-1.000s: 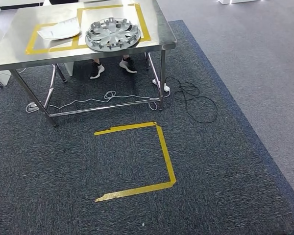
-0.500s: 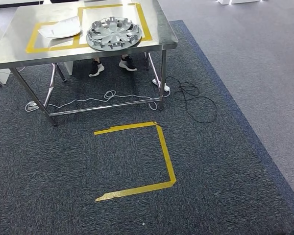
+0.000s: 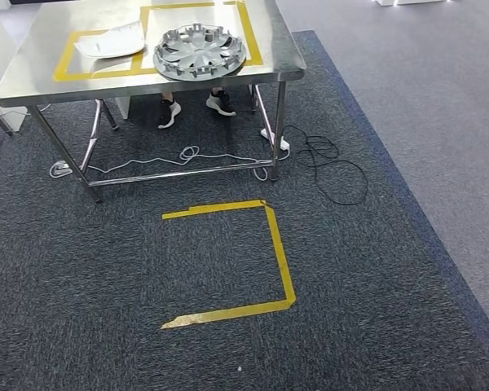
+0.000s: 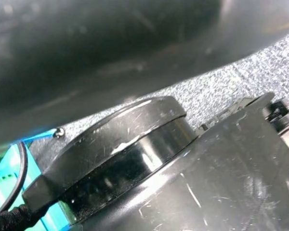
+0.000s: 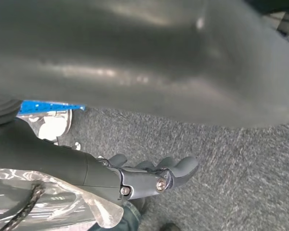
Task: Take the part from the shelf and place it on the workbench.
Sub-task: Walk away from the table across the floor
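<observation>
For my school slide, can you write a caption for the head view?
A silver wheel cover rests on the steel workbench, beyond a yellow tape outline on dark carpet.

The whole head view is shifting: the camera is moving, so the bench (image 3: 285,57), the hubcap (image 3: 200,50) and white plate (image 3: 111,41) on it, and the yellow floor tape (image 3: 279,252) are sliding slightly rightward and upward in the picture, keeping their places relative to one another.
</observation>
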`<state>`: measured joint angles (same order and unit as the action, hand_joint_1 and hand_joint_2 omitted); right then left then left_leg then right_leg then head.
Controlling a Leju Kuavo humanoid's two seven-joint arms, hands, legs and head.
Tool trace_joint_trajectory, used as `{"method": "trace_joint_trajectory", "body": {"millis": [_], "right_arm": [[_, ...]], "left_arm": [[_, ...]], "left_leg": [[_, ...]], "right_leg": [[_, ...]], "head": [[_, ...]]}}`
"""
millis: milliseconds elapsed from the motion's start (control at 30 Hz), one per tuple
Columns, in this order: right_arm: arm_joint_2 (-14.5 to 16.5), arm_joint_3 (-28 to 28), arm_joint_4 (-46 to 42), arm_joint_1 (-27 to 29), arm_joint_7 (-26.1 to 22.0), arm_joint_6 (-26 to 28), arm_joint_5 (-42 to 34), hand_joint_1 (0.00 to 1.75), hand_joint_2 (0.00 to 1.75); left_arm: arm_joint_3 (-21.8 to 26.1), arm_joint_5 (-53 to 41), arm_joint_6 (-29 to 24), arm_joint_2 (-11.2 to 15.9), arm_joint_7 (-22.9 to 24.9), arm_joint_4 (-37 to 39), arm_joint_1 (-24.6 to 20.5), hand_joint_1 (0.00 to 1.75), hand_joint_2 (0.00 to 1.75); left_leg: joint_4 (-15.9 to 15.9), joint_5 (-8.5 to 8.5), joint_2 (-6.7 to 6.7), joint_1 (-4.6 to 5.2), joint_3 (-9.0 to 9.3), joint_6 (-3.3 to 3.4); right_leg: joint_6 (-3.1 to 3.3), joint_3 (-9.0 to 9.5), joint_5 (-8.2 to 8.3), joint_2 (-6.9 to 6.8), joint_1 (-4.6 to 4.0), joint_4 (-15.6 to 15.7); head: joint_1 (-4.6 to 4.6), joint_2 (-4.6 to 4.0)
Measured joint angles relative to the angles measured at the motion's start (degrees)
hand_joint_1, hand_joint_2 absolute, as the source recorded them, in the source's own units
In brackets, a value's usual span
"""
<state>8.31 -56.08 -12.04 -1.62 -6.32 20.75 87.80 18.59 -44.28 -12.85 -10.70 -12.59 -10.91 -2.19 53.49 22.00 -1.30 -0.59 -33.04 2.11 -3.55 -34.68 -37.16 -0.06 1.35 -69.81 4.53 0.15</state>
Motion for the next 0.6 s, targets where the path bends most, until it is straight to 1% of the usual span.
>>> {"method": "trace_joint_trajectory", "body": {"millis": [33, 67, 100, 133, 167, 200, 233, 267, 300, 333, 367, 400, 433, 467, 500, 533, 567, 600], "right_arm": [[-0.01, 0.0, 0.0, 0.04, 0.03, 0.02, 0.01, 0.0, 0.0], [-0.01, 0.0, 0.0, 0.06, 0.05, 0.05, 0.02, 0.0, 0.0], [0.04, 0.0, 0.05, 0.01, 0.09, 0.08, 0.03, 0.0, 0.0], [0.11, 0.0, 0.13, -0.02, 0.11, 0.13, 0.05, 0.0, 0.0], [0.15, 0.0, 0.21, -0.03, 0.14, 0.17, 0.07, 0.0, 0.0], [0.17, -0.01, 0.28, -0.03, 0.19, 0.23, 0.05, 0.0, 0.0], [0.14, -0.02, 0.31, 0.01, 0.23, 0.27, 0.04, 0.0, 0.0], [0.09, -0.03, 0.31, 0.0, 0.27, 0.29, 0.03, 0.0, 0.0], [0.08, -0.04, 0.31, -0.03, 0.31, 0.31, 0.03, 0.0, 0.0], [0.08, -0.03, 0.31, -0.06, 0.29, 0.3, 0.06, 0.0, 0.0], [0.08, -0.03, 0.31, -0.02, 0.28, 0.3, 0.07, 0.0, 0.0], [0.08, -0.02, 0.32, 0.08, 0.27, 0.29, 0.08, 0.0, 0.0], [0.07, -0.02, 0.32, 0.2, 0.27, 0.3, 0.08, 0.0, 0.0], [0.07, -0.02, 0.31, 0.31, 0.28, 0.3, 0.07, 0.0, 0.0], [0.07, -0.02, 0.31, 0.35, 0.29, 0.3, 0.07, 0.0, 0.0], [0.07, -0.02, 0.31, 0.34, 0.3, 0.3, 0.07, 0.0, 0.0], [0.07, -0.02, 0.31, 0.3, 0.3, 0.3, 0.09, 0.0, 0.0], [0.08, -0.02, 0.33, 0.26, 0.3, 0.29, 0.13, 0.0, 0.0]], "left_arm": [[0.01, 0.0, 0.0, -0.02, 0.0, 0.0, 0.02, 0.0, 0.0], [0.01, 0.0, 0.0, -0.03, 0.0, 0.0, 0.0, 0.0, 0.0], [0.01, 0.0, -0.01, 0.02, 0.0, 0.0, -0.03, 0.0, 0.0], [0.02, -0.01, 0.0, 0.06, 0.0, 0.0, -0.07, 0.0, 0.0], [0.03, -0.01, 0.0, 0.1, 0.0, 0.0, -0.1, 0.0, 0.0], [0.04, -0.02, 0.0, 0.16, 0.0, 0.0, -0.1, 0.0, 0.0], [0.05, -0.02, 0.01, 0.17, 0.0, 0.0, -0.02, 0.0, 0.0], [0.06, -0.02, 0.0, 0.21, 0.0, 0.0, 0.1, 0.0, 0.0], [0.08, -0.02, 0.0, 0.25, 0.0, 0.0, 0.23, 0.0, 0.0], [0.09, -0.02, 0.0, 0.27, 0.0, 0.0, 0.32, 0.0, 0.0], [0.09, -0.02, 0.0, 0.27, 0.0, 0.0, 0.32, 0.0, 0.0], [0.09, -0.02, 0.0, 0.26, 0.0, 0.0, 0.28, 0.0, 0.0], [0.09, -0.02, 0.0, 0.26, 0.0, 0.0, 0.25, 0.0, 0.0], [0.09, -0.02, 0.0, 0.26, 0.0, 0.0, 0.27, 0.0, 0.0], [0.09, -0.02, 0.0, 0.26, 0.0, 0.0, 0.34, 0.0, 0.0], [0.09, -0.02, 0.0, 0.26, 0.0, 0.0, 0.42, 0.0, 0.0], [0.09, -0.03, 0.0, 0.26, 0.0, 0.0, 0.48, 0.0, 0.0], [0.09, -0.05, 0.0, 0.27, 0.0, 0.0, 0.49, 0.0, 0.0]], "left_leg": [[0.46, -0.01, -0.51, -0.31, -0.43, -0.4], [1.17, 0.06, -1.09, -0.69, -0.98, -0.95], [2.02, 0.2, -1.72, -0.95, -1.6, -1.61], [3.03, 0.49, -2.29, -1.06, -2.26, -2.26], [3.78, 0.71, -2.74, -1.05, -2.79, -2.79], [4.18, 0.82, -3.11, -0.98, -3.09, -3.18], [4.37, 0.79, -3.42, -1.0, -3.27, -3.4], [4.41, 0.68, -3.52, -1.11, -3.32, -3.57], [4.97, 1.1, -3.06, -1.19, -3.52, -3.65], [6.63, 2.38, -2.18, -1.2, -4.11, -3.68], [9.56, 4.45, -1.05, -1.14, -5.17, -3.65], [13.5, 7.01, 0.01, -1.05, -6.59, -3.55], [17.67, 9.35, 0.57, -0.99, -8.02, -3.44], [20.75, 10.82, 0.79, -0.94, -8.89, -3.29], [21.93, 11.22, 0.88, -0.85, -8.81, -3.03], [20.82, 10.55, 1.02, -0.67, -7.63, -2.61], [17.63, 9.03, 1.47, -0.34, -5.49, -2.01], [13.62, 7.57, 2.76, 0.17, -3.07, -1.2]], "right_leg": [[-0.43, 0.87, 1.38, 0.07, 0.37, 1.74], [-0.96, 2.74, 3.29, 0.46, 0.84, 5.35], [-1.39, 4.34, 4.58, 1.31, 1.05, 8.64], [-1.24, 5.54, 5.46, 2.04, 1.24, 11.21], [-0.75, 6.02, 5.67, 2.57, 1.28, 12.33], [0.04, 5.76, 5.42, 2.67, 1.12, 12.04], [0.96, 5.67, 5.53, 2.17, 1.13, 11.81], [1.52, 5.51, 5.6, 1.57, 1.08, 11.52], [1.92, 5.41, 5.73, 1.03, 1.0, 11.37], [2.26, 5.28, 5.9, 0.45, 0.93, 11.31], [2.5, 5.12, 6.04, -0.2, 0.79, 11.31], [2.64, 4.98, 6.12, -0.86, 0.61, 11.3], [2.73, 4.8, 6.18, -1.66, 0.41, 11.29], [2.79, 4.68, 6.21, -2.46, 0.2, 11.28], [2.82, 4.7, 6.23, -3.24, -0.01, 11.26], [2.83, 4.8, 6.24, -3.97, -0.21, 11.26], [2.83, 4.98, 6.24, -4.65, -0.37, 11.26], [2.82, 5.13, 6.23, -5.34, -0.48, 11.28]], "head": [[0.0, 0.0], [0.01, 0.0], [0.15, 0.01], [0.3, 0.01], [0.31, 0.01], [0.23, 0.01], [0.05, 0.0], [-0.18, 0.0], [-0.32, 0.0], [-0.44, 0.0], [-0.62, 0.0], [-0.78, 0.0], [-0.86, 0.0], [-0.89, 0.0], [-0.88, 0.0], [-0.88, 0.0], [-0.89, 0.0], [-0.85, 0.0]]}}
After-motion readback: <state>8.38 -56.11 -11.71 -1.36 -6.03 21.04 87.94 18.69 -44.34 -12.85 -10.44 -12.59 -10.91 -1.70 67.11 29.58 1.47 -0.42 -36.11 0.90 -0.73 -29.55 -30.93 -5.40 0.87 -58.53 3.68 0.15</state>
